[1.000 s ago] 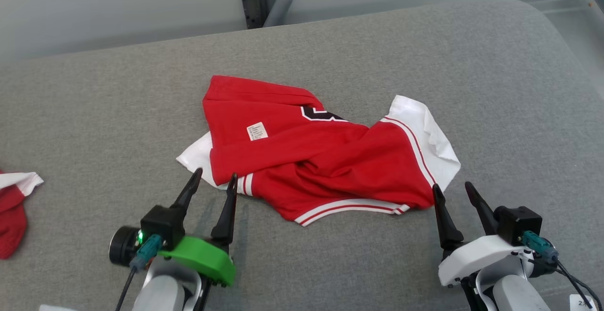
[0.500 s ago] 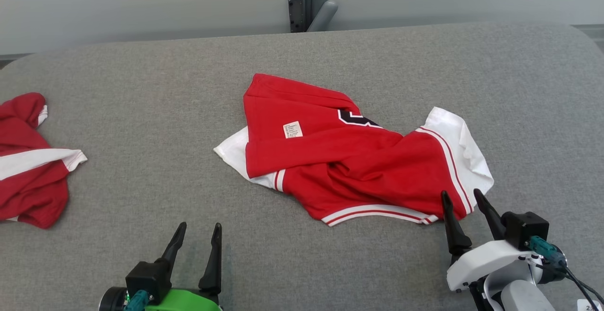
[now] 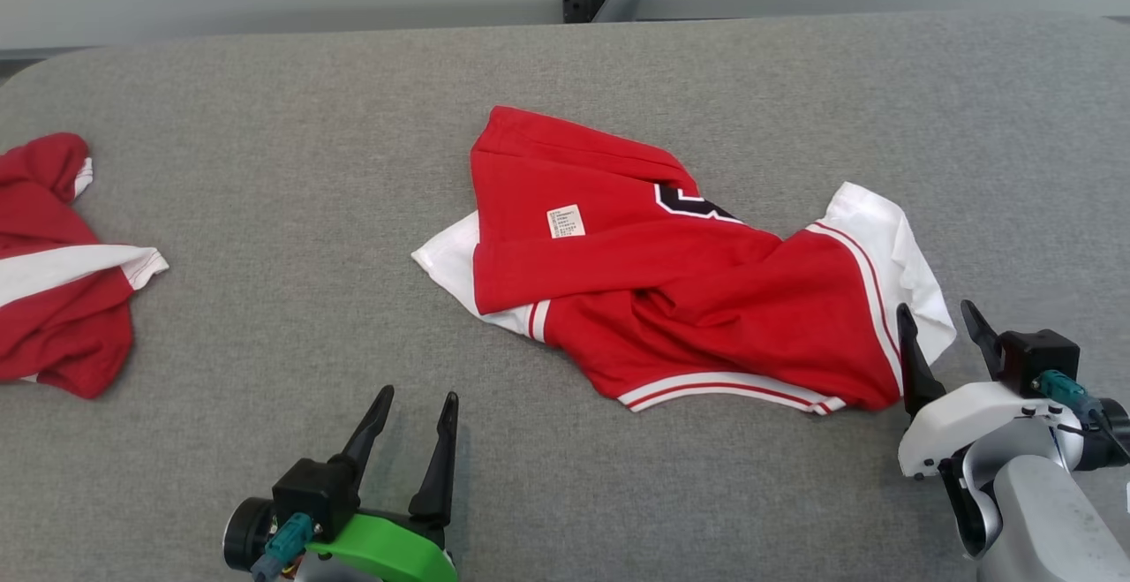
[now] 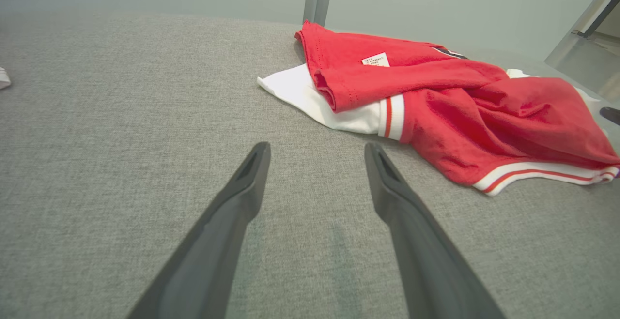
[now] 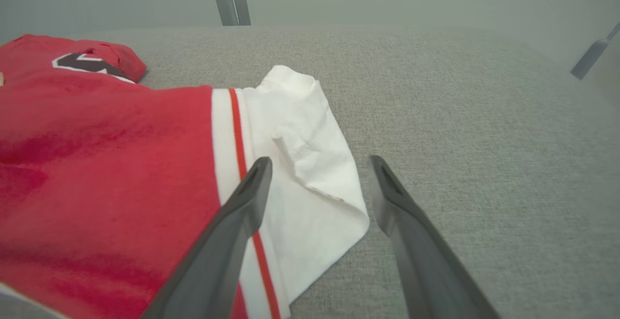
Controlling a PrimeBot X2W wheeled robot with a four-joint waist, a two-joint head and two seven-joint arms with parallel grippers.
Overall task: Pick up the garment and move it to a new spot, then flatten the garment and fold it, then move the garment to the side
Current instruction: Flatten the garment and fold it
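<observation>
Head view: crumpled red-white garment point(image 3: 680, 299)

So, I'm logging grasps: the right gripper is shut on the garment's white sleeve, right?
No. The right gripper stands open at the white sleeve of the garment, not shut on it; the right wrist view shows its jaws apart.

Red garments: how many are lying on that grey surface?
2. One red-and-white garment lies crumpled in the middle, near the right pincer; a second red garment lies at the head view's left edge, partly cut off, so more may be hidden.
</observation>
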